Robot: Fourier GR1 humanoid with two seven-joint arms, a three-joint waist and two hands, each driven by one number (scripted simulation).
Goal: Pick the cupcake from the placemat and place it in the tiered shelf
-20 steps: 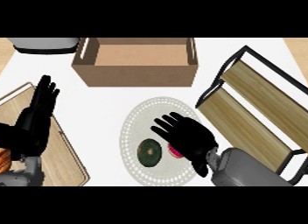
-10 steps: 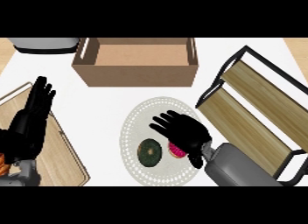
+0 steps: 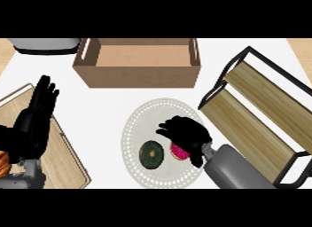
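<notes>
Since the earlier frame: right hand (image 3: 188,135) lowered and curled over the pink cupcake (image 3: 179,151), fingers closing round it on the round white placemat (image 3: 143,124). Dark green round item (image 3: 150,154) just left of cupcake, same mat. Tiered shelf (image 3: 263,119) at right. Wooden crate (image 3: 140,60) far. Left hand (image 3: 31,126), fingers spread upright, over cutting board (image 3: 64,166) at left

White counter (image 3: 106,119) with placemat (image 3: 142,133), crate (image 3: 142,75), shelf (image 3: 263,119)
</notes>
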